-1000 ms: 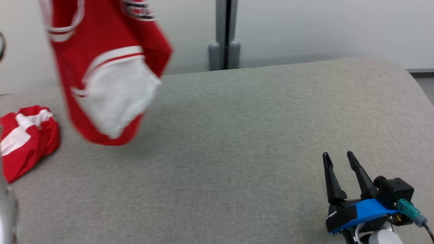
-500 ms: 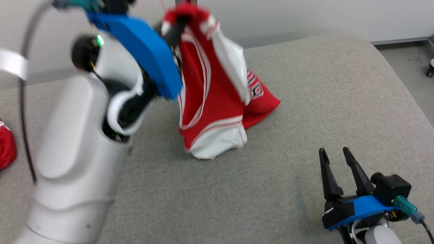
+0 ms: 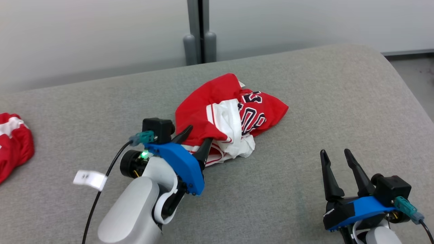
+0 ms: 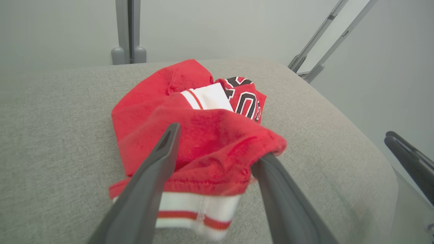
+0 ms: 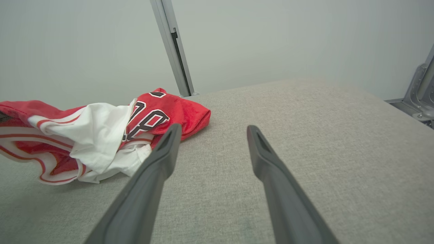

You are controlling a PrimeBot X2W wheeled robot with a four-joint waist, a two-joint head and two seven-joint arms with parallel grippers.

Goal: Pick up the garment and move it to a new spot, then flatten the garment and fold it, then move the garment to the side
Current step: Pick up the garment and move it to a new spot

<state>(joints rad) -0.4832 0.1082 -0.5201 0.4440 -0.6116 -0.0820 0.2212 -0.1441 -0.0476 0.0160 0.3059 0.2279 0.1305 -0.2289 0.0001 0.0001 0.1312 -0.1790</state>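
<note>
Loosely heaped garment (image 3: 203, 105); left fingers (image 4: 159, 162) splayed astride its hem (image 4: 196, 206), right fingers (image 5: 159, 162) splayed over open table (image 3: 305, 101).

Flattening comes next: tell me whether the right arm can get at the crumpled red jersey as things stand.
Probably yes. The right gripper stands open, apart from the red jersey, with bare grey surface between them. The left gripper sits at the jersey's near-left edge, so its right side looks free.

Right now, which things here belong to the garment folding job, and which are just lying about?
Job: crumpled red jersey; left gripper, open around its near edge; right gripper, open, apart from it.
Lying about: second red-and-white garment, far left.
</note>
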